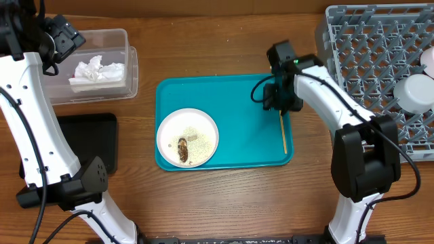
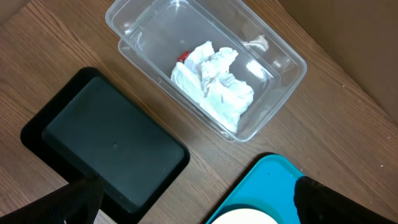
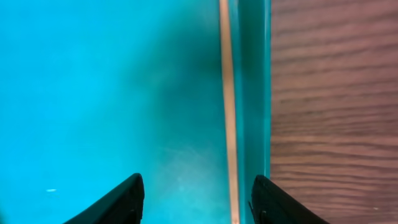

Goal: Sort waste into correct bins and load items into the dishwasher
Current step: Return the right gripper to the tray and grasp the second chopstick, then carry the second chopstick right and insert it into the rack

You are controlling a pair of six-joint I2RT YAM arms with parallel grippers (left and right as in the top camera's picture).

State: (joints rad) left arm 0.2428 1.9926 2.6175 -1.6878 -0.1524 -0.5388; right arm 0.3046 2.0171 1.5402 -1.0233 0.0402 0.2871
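At the table's far left, the left gripper [image 2: 196, 186] hangs above the wood with its fingers [image 2: 78, 199] spread wide and nothing between them. The clear tub [image 1: 131, 68] beneath it contains the crumpled tissues [image 2: 214, 81] and a red wrapper [image 2: 182, 57] tucked at their edge. The black tray [image 1: 88, 139] sits nearer the robot, apart from the tub.

Centre: the teal tray [image 1: 237, 108] carries the white plate [image 1: 167, 129] in its left half, with a brown scrap [image 1: 183, 150] and loose crumbs [image 1: 193, 135] on it.

The wooden chopstick [image 3: 227, 93] lies along the teal tray's right wall (possibly a pair; the view shows one thin line). The right gripper [image 3: 196, 186] is low over its far end, released, one finger on each side of the stick without touching it.

Far right: the dish rack [image 1: 366, 54] holds white crockery [image 1: 413, 91] at its right edge.
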